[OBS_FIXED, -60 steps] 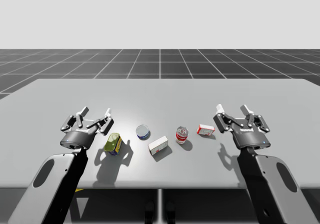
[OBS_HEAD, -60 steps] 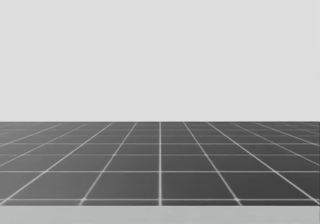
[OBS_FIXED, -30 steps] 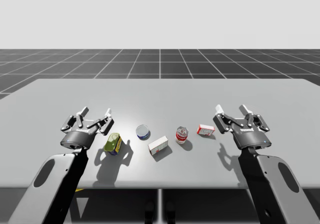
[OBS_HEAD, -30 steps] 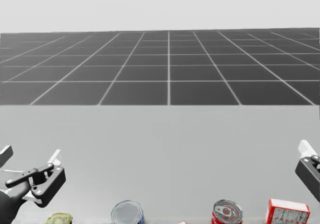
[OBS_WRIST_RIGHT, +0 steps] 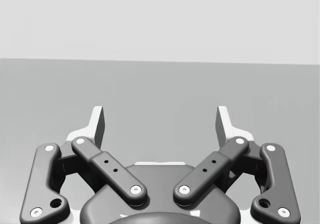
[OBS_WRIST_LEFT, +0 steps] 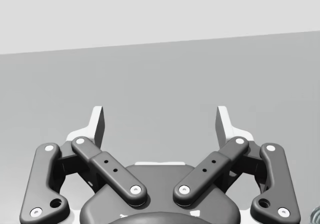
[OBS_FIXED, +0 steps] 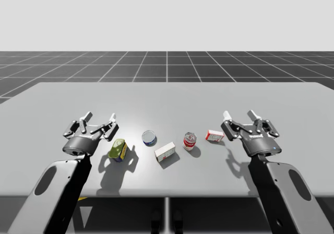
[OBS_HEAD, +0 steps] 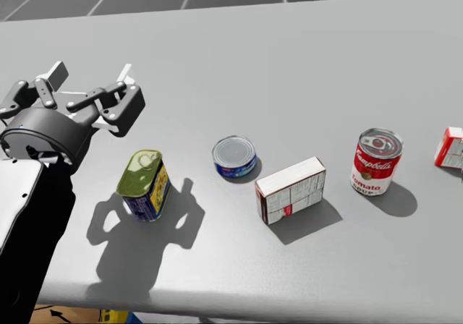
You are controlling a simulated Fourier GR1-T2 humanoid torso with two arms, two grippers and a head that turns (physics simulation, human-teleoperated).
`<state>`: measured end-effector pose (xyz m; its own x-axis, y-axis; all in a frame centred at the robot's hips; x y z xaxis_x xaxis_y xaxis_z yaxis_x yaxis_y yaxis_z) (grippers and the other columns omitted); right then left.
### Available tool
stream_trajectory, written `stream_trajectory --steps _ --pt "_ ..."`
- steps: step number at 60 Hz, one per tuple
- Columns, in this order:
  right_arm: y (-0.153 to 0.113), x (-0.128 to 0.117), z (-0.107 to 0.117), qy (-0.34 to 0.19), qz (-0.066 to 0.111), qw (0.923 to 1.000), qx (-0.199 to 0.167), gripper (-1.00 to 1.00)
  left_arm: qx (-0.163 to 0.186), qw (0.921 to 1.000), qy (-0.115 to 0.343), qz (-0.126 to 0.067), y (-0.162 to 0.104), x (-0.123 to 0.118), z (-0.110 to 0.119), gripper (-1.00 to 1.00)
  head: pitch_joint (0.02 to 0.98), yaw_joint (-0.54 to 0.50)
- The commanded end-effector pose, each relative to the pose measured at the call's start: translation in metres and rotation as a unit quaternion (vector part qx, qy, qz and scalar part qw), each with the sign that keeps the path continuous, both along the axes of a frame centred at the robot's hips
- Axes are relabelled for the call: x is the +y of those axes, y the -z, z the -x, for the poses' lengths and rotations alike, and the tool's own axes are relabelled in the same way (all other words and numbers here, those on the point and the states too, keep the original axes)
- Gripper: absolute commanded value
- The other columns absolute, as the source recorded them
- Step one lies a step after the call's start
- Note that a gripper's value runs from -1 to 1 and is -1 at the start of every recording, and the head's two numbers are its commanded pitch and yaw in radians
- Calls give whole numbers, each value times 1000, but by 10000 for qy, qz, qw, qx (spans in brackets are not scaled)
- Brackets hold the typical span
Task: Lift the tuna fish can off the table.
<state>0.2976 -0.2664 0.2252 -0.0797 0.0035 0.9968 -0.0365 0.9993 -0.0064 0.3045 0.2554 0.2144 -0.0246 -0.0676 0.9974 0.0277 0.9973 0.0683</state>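
The tuna fish can (OBS_FIXED: 148,137) is a low, flat blue can with a silver lid (OBS_HEAD: 234,156), standing upright on the grey table (OBS_FIXED: 167,101). My left gripper (OBS_FIXED: 100,120) hovers open to the can's left (OBS_HEAD: 90,78), well apart from it, with a green-topped tin between them. The left wrist view has the left gripper (OBS_WRIST_LEFT: 160,121) spread wide over bare table. My right gripper (OBS_FIXED: 241,120) is open far to the can's right, past the soup can and a small box. Nothing lies between the right gripper's (OBS_WRIST_RIGHT: 160,121) fingers.
A green-topped blue and yellow tin (OBS_HEAD: 145,185) stands just left of the tuna can. A white box (OBS_HEAD: 291,189) lies to its right front, then a red and white soup can (OBS_HEAD: 376,161) and a small red and white box (OBS_HEAD: 450,147). The table's front edge (OBS_HEAD: 253,304) is near.
My head has turned down, from the floor and horizon to the table and its objects. The right gripper has shifted very slightly left. The objects have not moved.
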Motion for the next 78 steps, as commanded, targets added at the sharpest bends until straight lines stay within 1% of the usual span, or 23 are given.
stream_trajectory --steps 1,6,8,10,13,15,18,19,22,26,29,32,36,37,41,49,53,56,59,63,65,67,78 --pt "1 2 0 -26 25 10000 24 -1000 -20 9997 83 208 -7 -1 4 -1000 848 170" --pt "2 3 -1 -22 35 10000 35 -1000 -88 9994 163 285 -14 -4 9 -1000 847 169" --pt "2 3 -1 -19 50 10000 39 -1000 -125 9994 249 226 -18 -7 14 -1000 846 167" --pt "3 4 -1 -18 73 10000 37 -1000 -130 9991 319 252 -19 -8 17 -1000 846 164" --pt "4 3 -2 8 132 9999 45 -1000 59 9981 496 353 -21 -14 22 -1000 844 160" --pt "6 4 -2 6 137 9999 64 -1000 269 9965 739 282 -23 -20 28 -1000 842 158" --pt "6 4 -3 13 153 9998 80 -1000 395 9938 1018 220 -26 -23 32 -1000 842 158" --pt "7 4 -3 15 164 9998 84 -1000 468 9910 1247 150 -28 -27 36 -1000 841 158" --pt "7 4 -3 20 166 9998 86 -1000 547 9874 1487 33 -30 -29 40 -1000 840 160" --pt "7 4 -3 18 178 9998 76 -1000 845 9751 2035 -235 -32 -32 46 -1000 840 164" --pt "8 3 -3 20 188 9998 75 -1000 925 9719 2148 -279 -32 -33 47 -1000 840 165" --pt "8 3 -4 13 203 9998 65 -1000 1159 9630 2407 -349 -32 -33 49 -1000 839 164" --pt "9 3 -4 16 216 9997 80 -1000 1317 9567 2565 -408 -32 -34 48 -1000 838 163" --pt "9 3 -4 16 230 9997 83 -1000 1445 9516 2682 -415 -31 -34 48 -1000 836 164" --pt "9 3 -4 21 241 9997 84 -1000 1532 9483 2741 -462 -28 -35 45 -1000 836 165" --pt "9 2 -4 29 258 9996 84 -1000 1929 9337 2959 -590 -15 -41 36 -1000 835 167" --pt "9 2 -5 35 263 9996 83 -1000 2033 9301 2997 -609 -11 -44 32 -1000 833 165" --pt "9 2 -5 35 267 9996 81 -1000 2184 9244 3066 -618 -5 -47 26 -1000 833 163" --pt "9 1 -5 41 262 9996 75 -1000 2285 9204 3092 -705 0 -51 22 -1000 833 161" --pt "9 1 -5 45 280 9996 76 -1000 2379 9172 3120 -696 5 -54 18 -1000 833 159" --pt "9 1 -5 49 283 9996 75 -1000 2456 9156 3088 -773 10 -57 13 -1000 833 157" --pt "9 1 -6 50 281 9996 72 -1000 2541 9125 3116 -750 14 -59 10 -1000 833 156" --pt "9 0 -6 57 288 9996 58 -1000 2786 9057 3109 -734 27 -66 -3 -1000 836 151"
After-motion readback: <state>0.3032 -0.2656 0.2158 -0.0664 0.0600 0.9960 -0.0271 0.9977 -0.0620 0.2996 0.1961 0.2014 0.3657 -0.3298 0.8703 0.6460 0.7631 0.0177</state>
